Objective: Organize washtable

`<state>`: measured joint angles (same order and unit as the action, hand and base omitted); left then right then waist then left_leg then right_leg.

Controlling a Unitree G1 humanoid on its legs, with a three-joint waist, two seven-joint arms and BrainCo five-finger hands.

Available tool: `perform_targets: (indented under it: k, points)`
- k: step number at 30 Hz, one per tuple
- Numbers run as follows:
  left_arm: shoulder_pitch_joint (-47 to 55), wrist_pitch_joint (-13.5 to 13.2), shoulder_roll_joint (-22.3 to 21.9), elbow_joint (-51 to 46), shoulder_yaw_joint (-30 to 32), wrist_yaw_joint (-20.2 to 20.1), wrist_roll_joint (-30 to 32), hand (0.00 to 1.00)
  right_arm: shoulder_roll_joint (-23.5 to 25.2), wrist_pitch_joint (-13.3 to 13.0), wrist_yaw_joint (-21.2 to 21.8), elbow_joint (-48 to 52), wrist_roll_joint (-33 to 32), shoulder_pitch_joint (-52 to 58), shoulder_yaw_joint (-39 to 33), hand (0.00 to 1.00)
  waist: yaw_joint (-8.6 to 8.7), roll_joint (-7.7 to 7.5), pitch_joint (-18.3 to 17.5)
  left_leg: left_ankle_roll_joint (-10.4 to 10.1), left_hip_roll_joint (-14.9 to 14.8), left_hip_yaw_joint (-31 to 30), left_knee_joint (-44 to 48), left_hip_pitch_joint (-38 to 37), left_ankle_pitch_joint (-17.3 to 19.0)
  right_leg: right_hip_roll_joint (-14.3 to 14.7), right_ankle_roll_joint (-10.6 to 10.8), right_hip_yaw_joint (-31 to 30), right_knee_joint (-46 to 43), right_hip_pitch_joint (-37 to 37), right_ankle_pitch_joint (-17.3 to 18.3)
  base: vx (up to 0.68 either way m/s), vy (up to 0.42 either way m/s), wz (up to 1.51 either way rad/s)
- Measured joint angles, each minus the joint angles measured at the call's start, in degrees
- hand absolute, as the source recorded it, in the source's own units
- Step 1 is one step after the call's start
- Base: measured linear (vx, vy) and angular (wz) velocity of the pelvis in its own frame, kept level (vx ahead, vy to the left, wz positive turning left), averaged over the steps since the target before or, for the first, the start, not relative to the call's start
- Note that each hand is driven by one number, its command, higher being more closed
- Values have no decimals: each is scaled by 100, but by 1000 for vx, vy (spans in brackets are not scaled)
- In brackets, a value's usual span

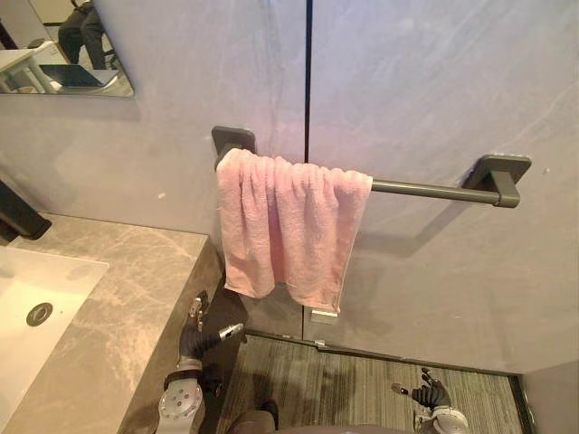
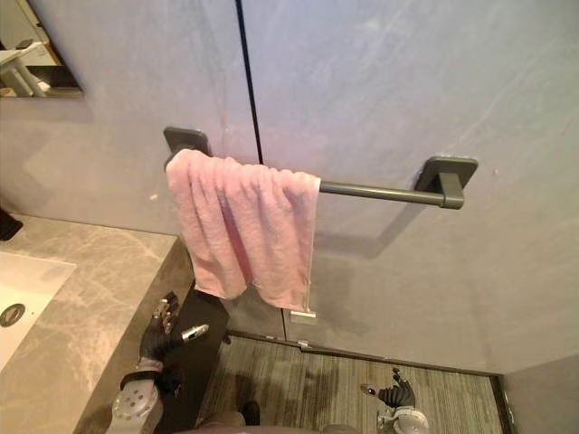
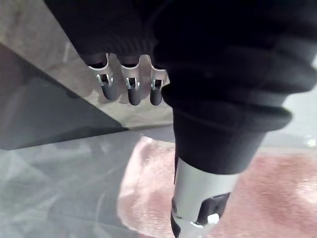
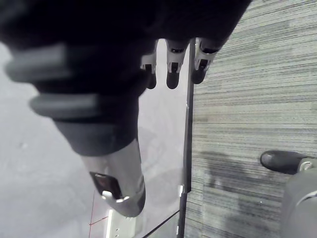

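Grey wall stands in front of you, high above both hands. Brown stone makes the washtable. Its edge is just beside the left hand, on the side away from the right hand. The part of the top that you can see has nothing lying on it.

Next comes the pink towel. It is the thing to look at, and it hangs up above the left hand on the dark rail. The rail runs across over both hands. The towel is bunched up at the end nearer the left hand, and the end over the right hand is bare. The white sink sits in the washtable, further out past the left hand.

Your left hand is low, by the washtable's edge, well under the towel. Its fingers are loose and apart, and it holds nothing. Your right hand is low too, over the striped floor, with fingers spread and nothing in it.

I think most of the job is done, since the towel is on its rail. What may be left is to pull the towel out flat along the rail.
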<state>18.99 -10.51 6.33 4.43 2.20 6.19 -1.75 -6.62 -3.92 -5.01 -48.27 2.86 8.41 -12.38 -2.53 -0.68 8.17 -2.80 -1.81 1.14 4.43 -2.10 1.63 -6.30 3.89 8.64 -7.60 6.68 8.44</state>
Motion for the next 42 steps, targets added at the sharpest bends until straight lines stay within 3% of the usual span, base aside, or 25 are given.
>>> perform_targets:
  k: [8,13,16,25,26,38,42]
  points:
    - [-15,-272,179,-945,-207,-9,-247,0,-27,0,20,5,1,-15,174,0,30,31,-24,-3,-8,-55,3,22,2,15,-19,50,-9,-1,32,-3,-13,3]
    - [-372,-314,421,-943,-204,4,-279,0,-127,0,32,-83,2,-66,227,0,48,59,-57,-3,-8,-46,-15,21,1,21,-23,38,20,-4,29,-1,-2,-1]
    - [-509,-356,564,-941,-205,6,-277,0,-219,-2,36,-88,0,-193,325,0,172,82,-82,-2,-10,7,-46,6,1,27,-31,-22,71,-8,2,-3,-1,-11]
    - [-902,-361,783,-649,-309,16,-196,0,-325,-9,151,-88,0,-247,440,0,204,104,-104,4,-18,204,-214,-78,-4,47,-48,-247,282,-26,-153,10,2,-13]
    - [-910,-360,869,-583,-391,3,-195,100,-329,-8,153,-88,0,-251,441,0,220,103,-105,5,-15,206,-221,-84,-4,49,-46,-245,353,7,-185,0,0,0]
    - [-1139,-343,876,-126,-680,-125,-192,100,-384,-6,166,-79,0,-403,662,0,355,64,-134,35,0,383,-597,-280,-144,50,-39,-406,510,6,-303,-17,-1,-7]
    - [-1152,-343,880,-123,-680,-118,-192,100,-391,-18,175,368,0,-401,698,0,393,34,-152,36,4,392,-642,-285,-150,50,-34,-423,555,7,-308,0,0,0]
